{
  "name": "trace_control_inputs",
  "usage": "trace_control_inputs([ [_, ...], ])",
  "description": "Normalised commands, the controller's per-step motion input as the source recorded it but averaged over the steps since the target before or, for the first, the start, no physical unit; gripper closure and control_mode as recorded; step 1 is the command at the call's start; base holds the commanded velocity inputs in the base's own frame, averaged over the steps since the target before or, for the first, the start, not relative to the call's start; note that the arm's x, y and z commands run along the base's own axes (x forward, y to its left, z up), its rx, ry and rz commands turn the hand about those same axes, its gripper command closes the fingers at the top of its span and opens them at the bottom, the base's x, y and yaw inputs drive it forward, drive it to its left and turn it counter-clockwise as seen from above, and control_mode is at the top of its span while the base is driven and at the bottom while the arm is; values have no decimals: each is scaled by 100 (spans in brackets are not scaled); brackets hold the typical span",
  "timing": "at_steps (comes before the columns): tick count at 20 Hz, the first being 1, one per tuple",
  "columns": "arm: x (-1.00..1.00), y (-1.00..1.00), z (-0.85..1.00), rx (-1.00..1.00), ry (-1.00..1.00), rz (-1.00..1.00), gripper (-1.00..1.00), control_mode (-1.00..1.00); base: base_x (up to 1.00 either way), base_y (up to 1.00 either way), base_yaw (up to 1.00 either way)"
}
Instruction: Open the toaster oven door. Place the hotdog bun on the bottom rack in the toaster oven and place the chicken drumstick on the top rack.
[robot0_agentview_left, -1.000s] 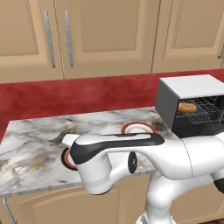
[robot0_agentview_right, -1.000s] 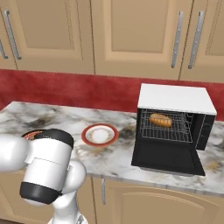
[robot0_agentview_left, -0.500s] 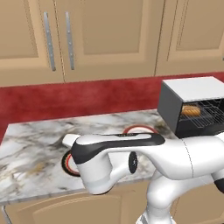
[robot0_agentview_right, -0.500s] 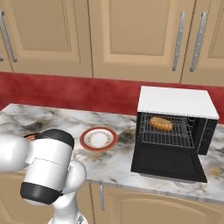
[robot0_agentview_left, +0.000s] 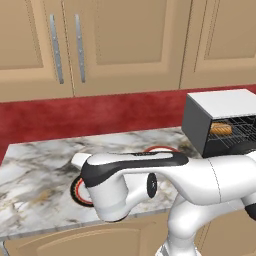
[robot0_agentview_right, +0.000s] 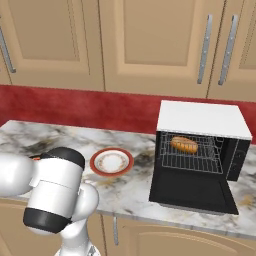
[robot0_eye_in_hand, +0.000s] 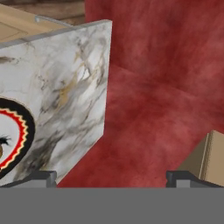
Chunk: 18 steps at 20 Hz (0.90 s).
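The gripper (robot0_eye_in_hand: 111, 178) is seen with fingertips (robot0_eye_in_hand: 43, 176) spread wide, nothing between them; the black-and-red plate (robot0_eye_in_hand: 28, 131) sits off to their left in the hand view, so a swing that way is probably needed; the chicken drumstick can't be made out, presumably on that plate; well beyond the plate, the toaster oven door (robot0_agentview_right: 192, 192) is dropped open; the hotdog bun (robot0_agentview_right: 184, 145) is laid crosswise on a rack inside.

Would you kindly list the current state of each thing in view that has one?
toaster oven door: open, folded down flat.
hotdog bun: lying on a rack inside the toaster oven.
gripper: open, holding nothing.
orange-rimmed plate: empty, on the counter.
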Motion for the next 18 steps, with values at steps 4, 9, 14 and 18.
trace_control_inputs([
  [4, 0, 0, 0, 0, 0, 0, -100, 100, 0, 0, 0],
  [9, 0, 0, 0, 0, 0, 0, -100, 100, 0, 0, 0],
  [14, 0, 0, 0, 0, 0, 0, -100, 100, 0, 0, 0],
  [18, 0, 0, 0, 0, 0, 0, -100, -100, 0, 0, 0],
])
